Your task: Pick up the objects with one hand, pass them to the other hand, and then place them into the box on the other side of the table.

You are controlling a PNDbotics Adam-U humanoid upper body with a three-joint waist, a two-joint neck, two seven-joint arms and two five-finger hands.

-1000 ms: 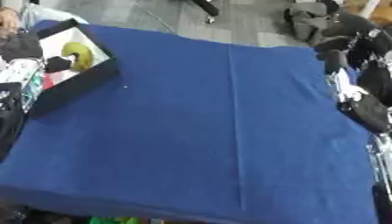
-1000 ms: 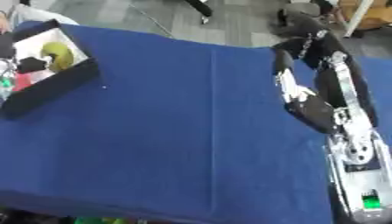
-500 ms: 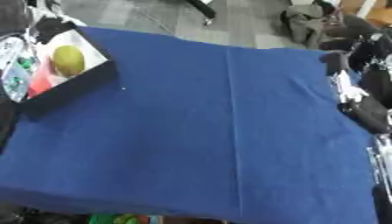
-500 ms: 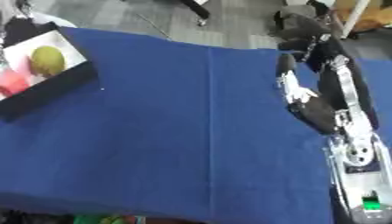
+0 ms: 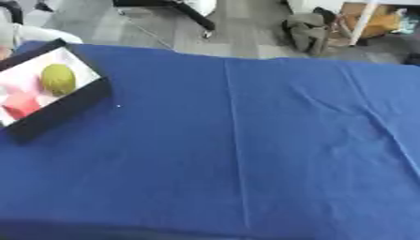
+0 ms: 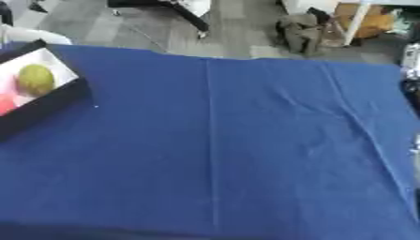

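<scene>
A black box [image 5: 59, 109] with a white inside stands at the table's far left edge. In it lie a yellow-green round fruit [image 5: 58, 78] and a red-pink object [image 5: 22, 104], the latter cut off by the picture's edge. Neither hand shows in either view. Only a thin black and white strip of my right arm [image 6: 411, 70] appears at the right edge of the right eye view.
A blue cloth [image 5: 246, 140] covers the table, with a crease running down its middle. Beyond the far edge lie grey floor, a chair base [image 5: 184, 11], a dark bundle [image 5: 308, 30] and a cardboard box [image 5: 373, 21].
The camera has shifted. My left hand, which was at the box, has left the view. My right arm has drawn back to the right edge.
</scene>
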